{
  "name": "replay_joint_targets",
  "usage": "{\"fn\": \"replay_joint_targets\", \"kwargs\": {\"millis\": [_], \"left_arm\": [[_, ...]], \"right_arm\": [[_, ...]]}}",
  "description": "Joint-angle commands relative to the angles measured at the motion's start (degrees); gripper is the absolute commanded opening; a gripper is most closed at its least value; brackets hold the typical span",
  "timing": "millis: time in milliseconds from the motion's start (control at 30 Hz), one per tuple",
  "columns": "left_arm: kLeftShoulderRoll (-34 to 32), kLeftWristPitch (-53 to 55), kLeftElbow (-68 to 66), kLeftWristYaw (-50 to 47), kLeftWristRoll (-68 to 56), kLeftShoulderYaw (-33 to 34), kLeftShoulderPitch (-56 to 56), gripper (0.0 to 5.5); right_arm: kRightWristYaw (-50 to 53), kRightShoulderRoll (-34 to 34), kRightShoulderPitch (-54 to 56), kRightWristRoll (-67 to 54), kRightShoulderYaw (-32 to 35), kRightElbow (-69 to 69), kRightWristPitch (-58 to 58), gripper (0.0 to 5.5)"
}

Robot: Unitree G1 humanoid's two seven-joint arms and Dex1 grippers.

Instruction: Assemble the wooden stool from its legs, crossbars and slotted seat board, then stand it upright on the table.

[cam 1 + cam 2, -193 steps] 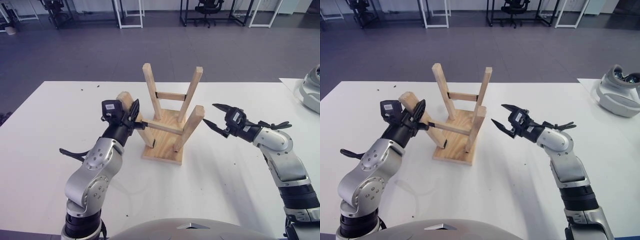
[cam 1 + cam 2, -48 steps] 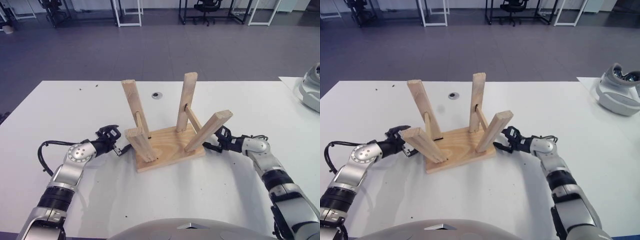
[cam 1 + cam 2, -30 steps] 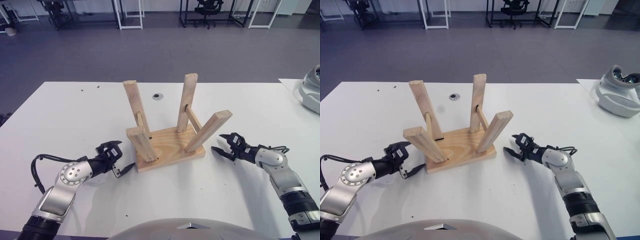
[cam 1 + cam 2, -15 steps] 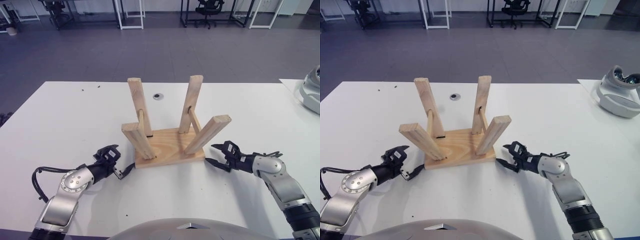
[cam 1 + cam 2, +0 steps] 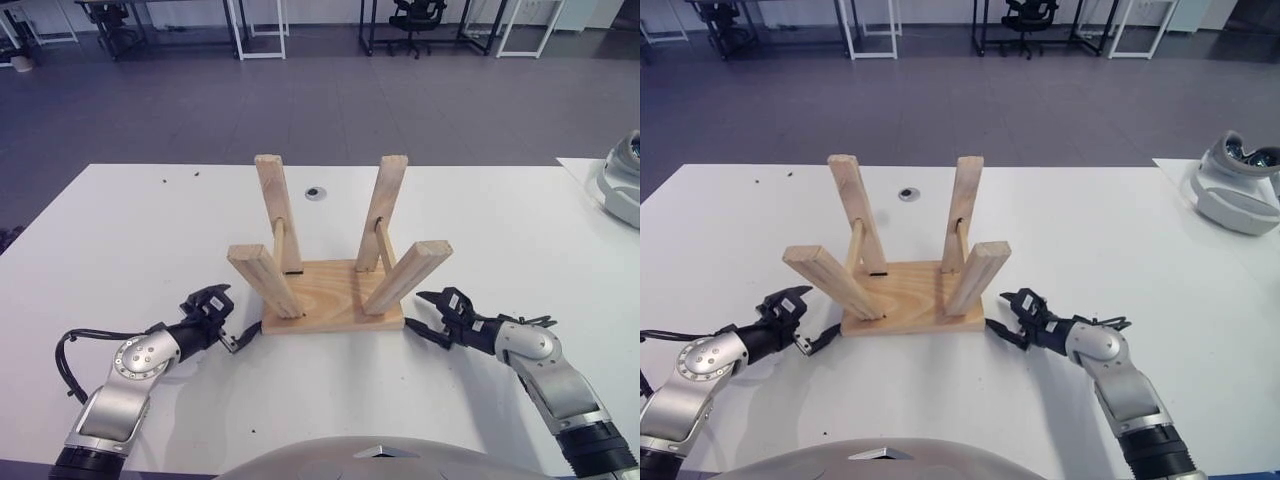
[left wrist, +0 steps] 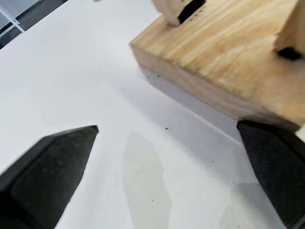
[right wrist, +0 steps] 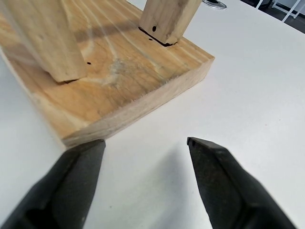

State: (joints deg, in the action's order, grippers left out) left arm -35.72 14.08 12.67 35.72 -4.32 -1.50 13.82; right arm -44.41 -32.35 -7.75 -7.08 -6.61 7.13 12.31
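The stool (image 5: 330, 270) stood upside down between the two grippers, its seat board (image 5: 335, 305) flat on the white table (image 5: 120, 230) and its four legs (image 5: 275, 215) pointing up and splaying outward. The left gripper (image 5: 235, 318) lay low over the tabletop just beside the board's near left corner, fingers (image 6: 47, 162) spread wide apart and holding nothing; one fingertip sat right at the board's edge, though contact could not be made out. The right gripper (image 5: 417, 312) lay just off the board's near right corner, also spread open and empty, its fingertips (image 7: 224, 181) pointing at the edge and one of them right at it. Thin crossbars (image 5: 386, 240) joined the legs in pairs above the board. Beyond the stool from both grippers, a small round grommet (image 5: 317, 192) was set into the tabletop, and well out past the right gripper a white headset (image 5: 1235, 195) rested near the table's edge. The board was pale, thick, square-edged wood with clear grain, with dark slots where the legs entered; the legs were plain square-cut sticks, and the grippers' fingers were black, tapered and matte.
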Motion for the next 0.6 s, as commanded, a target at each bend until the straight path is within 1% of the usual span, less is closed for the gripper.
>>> {"fn": "replay_joint_targets", "kwargs": {"millis": [33, 100, 167, 267, 433, 500, 600], "left_arm": [[1.5, 4.1, 4.1, 2.7, -1.4, -5.0, 0.3, 5.38], [1.5, 6.1, 6.8, 4.2, -4.2, -4.3, -0.3, 5.38], [0.9, 8.3, 9.6, 5.7, -7.6, -2.3, -0.9, 5.38], [-1.0, 12.8, 15.8, 9.3, -14.9, 2.2, -0.1, 5.38], [-4.5, 16.3, 18.8, 13.9, -22.9, 10.2, 0.3, 5.38], [-5.3, 17.3, 20.5, 14.7, -24.9, 11.7, 0.1, 5.38], [-6.9, 17.9, 22.4, 15.6, -25.8, 12.2, 0.5, 5.38]], "right_arm": [[-2.2, 1.3, -0.8, -6.3, -1.2, 9.5, 6.0, 3.24], [-2.5, 0.8, -0.5, -7.9, -0.6, 12.3, 8.6, 3.24], [-3.4, 0.0, -0.3, -10.0, 0.9, 15.2, 11.5, 3.24], [-6.4, -2.8, 0.7, -15.1, 4.3, 18.4, 16.1, 3.24], [-11.1, -8.4, 0.3, -22.1, 9.6, 22.6, 21.2, 3.24], [-11.6, -9.1, 1.1, -26.7, 13.2, 24.3, 23.7, 3.24], [-12.2, -10.2, 1.6, -32.3, 17.4, 25.7, 26.5, 3.24]]}}
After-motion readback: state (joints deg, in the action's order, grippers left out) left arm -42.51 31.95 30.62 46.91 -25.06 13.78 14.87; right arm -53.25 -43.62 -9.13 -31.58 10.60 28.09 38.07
